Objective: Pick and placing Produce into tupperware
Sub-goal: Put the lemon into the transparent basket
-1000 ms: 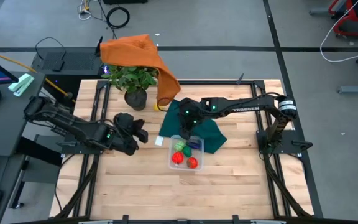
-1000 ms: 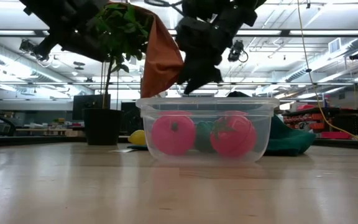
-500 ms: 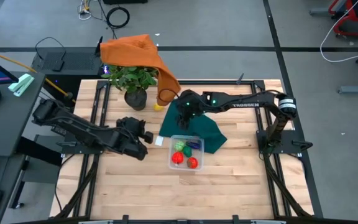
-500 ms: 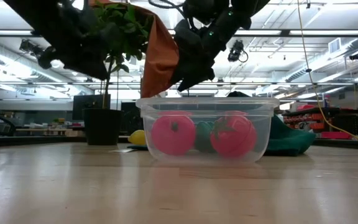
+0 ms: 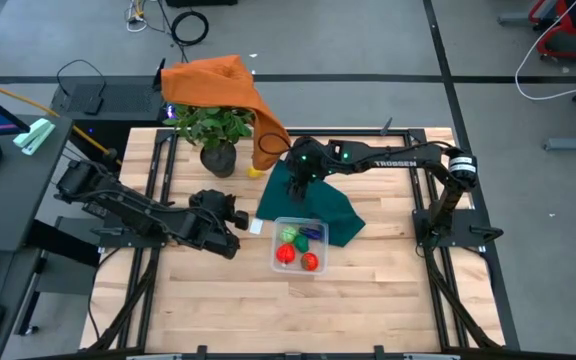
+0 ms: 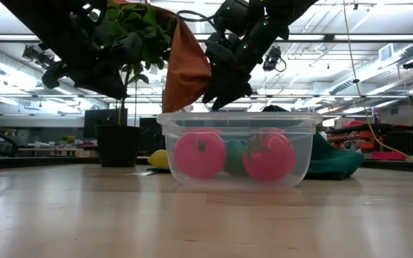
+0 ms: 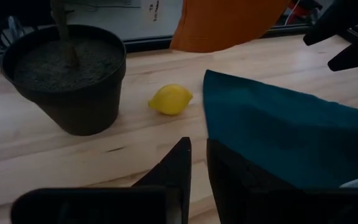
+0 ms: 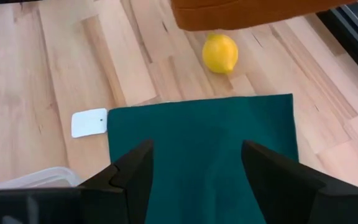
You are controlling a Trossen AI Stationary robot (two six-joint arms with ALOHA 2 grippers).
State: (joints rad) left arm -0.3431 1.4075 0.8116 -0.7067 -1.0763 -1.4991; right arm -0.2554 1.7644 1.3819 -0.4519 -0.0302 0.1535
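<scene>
Right gripper point(image 5: 298, 172) had advanced over the cloth point(image 5: 313, 205) toward the lemon point(image 5: 255, 171), fingers wide apart, left gripper point(image 5: 230, 215) narrow, empty, beside tupperware point(image 5: 301, 245).

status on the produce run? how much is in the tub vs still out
Done: the clear tupperware holds two red pieces, two green ones and a dark blue one. In hand: nothing; the right gripper hangs open over the teal cloth, pointed toward the yellow lemon. The left gripper is nearly shut beside the tub. Left: the lemon, on the table near the plant pot.
</scene>
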